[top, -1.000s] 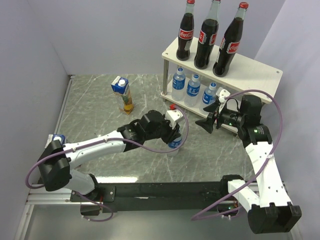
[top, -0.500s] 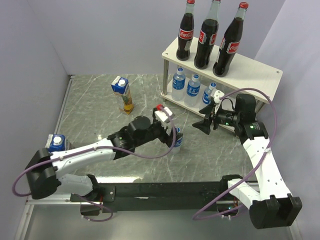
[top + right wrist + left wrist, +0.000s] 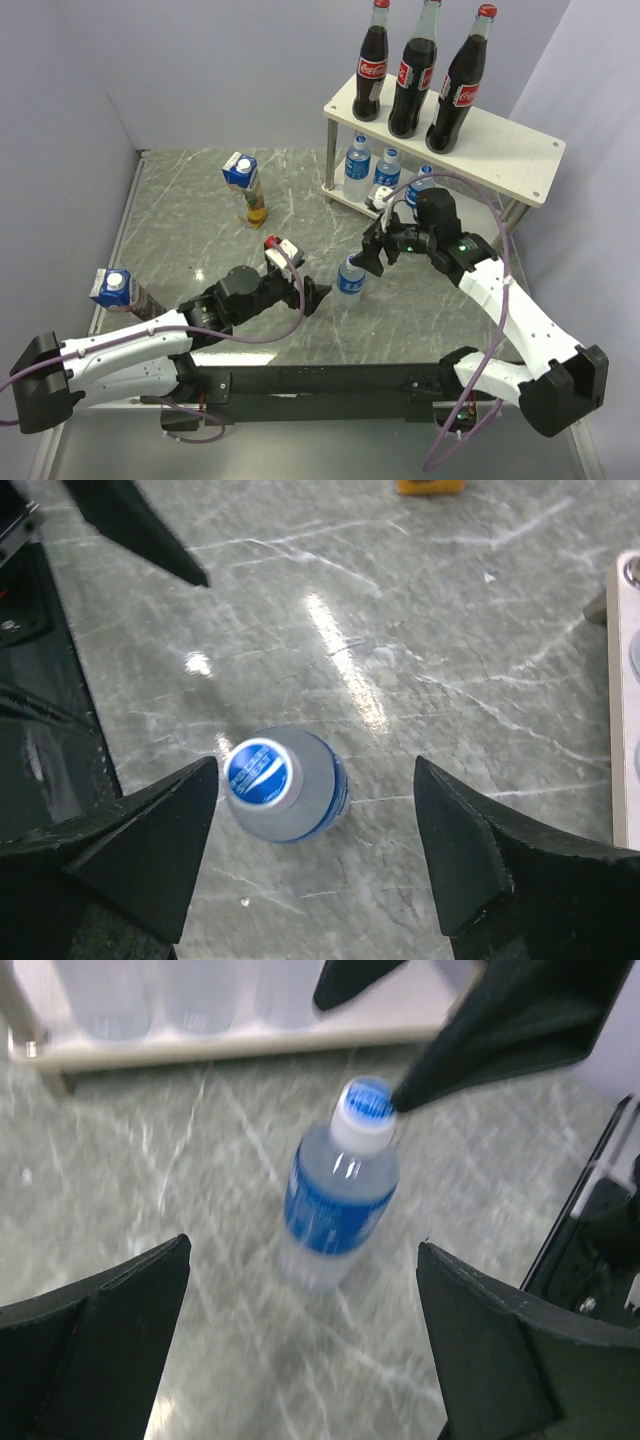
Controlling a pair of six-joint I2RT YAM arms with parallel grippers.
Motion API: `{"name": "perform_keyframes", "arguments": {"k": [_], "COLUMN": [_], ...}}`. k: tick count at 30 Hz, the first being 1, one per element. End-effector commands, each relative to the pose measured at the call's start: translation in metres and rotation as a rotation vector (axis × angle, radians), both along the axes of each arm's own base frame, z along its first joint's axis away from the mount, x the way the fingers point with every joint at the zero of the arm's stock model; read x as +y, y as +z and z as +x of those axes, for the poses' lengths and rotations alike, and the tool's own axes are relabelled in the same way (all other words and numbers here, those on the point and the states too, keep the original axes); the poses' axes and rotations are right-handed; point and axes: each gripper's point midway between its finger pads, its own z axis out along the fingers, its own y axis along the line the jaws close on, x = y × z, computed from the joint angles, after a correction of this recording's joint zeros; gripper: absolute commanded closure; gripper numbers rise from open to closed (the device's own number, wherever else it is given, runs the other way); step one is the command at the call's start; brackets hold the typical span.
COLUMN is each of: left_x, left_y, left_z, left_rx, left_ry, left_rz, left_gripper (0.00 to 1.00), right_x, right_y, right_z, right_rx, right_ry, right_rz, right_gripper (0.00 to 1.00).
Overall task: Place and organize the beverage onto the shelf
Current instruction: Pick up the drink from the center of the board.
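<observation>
As the water bottle [image 3: 350, 277] stands free, left claw [image 3: 313, 296] gapes wide; right claw [image 3: 372, 256], spread, hovers over it.

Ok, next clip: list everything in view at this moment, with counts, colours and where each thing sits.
table: one, grey marble.
shelf: one, pale wood on silver legs, two boards, far right.
cola bottles: three, dark with red caps, upright on the shelf's top board.
water bottles: four, clear with blue labels; three on the lower board, one standing on the table.
juice cartons: two, blue-topped; one mid-table, one at the left edge.
left arm: white and black, jaws open, facing the lone water bottle.
right arm: white and black, jaws open above that bottle's top.
</observation>
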Motion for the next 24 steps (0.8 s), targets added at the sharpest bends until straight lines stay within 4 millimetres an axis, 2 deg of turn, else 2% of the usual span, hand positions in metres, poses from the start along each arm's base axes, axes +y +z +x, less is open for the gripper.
{"name": "perform_keyframes", "arguments": {"k": [1, 2, 8, 13, 17, 24], "left_x": [0.011, 0.016, 0.022, 0.021, 0.016, 0.005], "left_y": [-0.001, -0.009, -0.024, -0.034, -0.044, -0.045], "left_z": [-0.001, -0.003, -0.009, -0.008, -0.006, -0.004], "left_rx": [0.024, 0.03, 0.052, 0.052, 0.048, 0.038], "left_ry": [0.05, 0.059, 0.057, 0.057, 0.052, 0.024], "left_rz": [-0.075, -0.074, -0.104, -0.1, -0.083, -0.069], "left_gripper": [0.0, 0.0, 0.01, 0.0, 0.0, 0.0], "right_x": [0.006, 0.006, 0.018, 0.021, 0.021, 0.024], "right_y": [0.005, 0.003, -0.004, -0.011, -0.008, 0.002], "right_z": [0.02, 0.023, 0.021, 0.017, 0.012, -0.002], "right_rx": [-0.032, -0.027, -0.014, 0.007, 0.0, -0.024], "right_ry": [-0.114, -0.136, -0.125, -0.105, -0.075, -0.007], "right_rz": [-0.009, -0.016, -0.044, -0.078, -0.089, -0.059], "right_gripper": [0.15, 0.15, 0.15, 0.22, 0.24, 0.23]}}
